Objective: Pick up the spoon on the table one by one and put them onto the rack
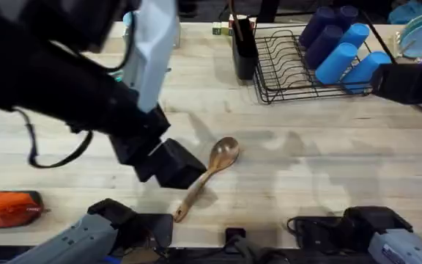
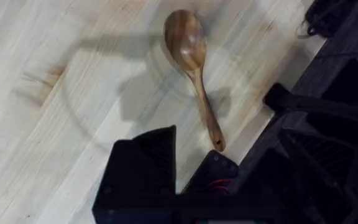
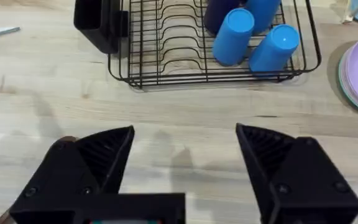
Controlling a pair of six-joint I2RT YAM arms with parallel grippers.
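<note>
Spoon (image 1: 209, 174) flat on bench (image 1: 321, 183), well short of rack (image 1: 291, 70). Left hand (image 1: 168, 163) just beside handle; spread. Right hand (image 3: 185, 162) spread, empty. Risk: off-centre pinch skids thin handle sideways.

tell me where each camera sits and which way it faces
overhead: above the arm bases, looking down and forward over the table; left arm rises large at left, above the spoon.
left wrist: looks down at the spoon; a finger of the left gripper at the bottom.
right wrist: faces the rack; the right gripper is open.
shared: overhead and right wrist both show the rack.
</note>
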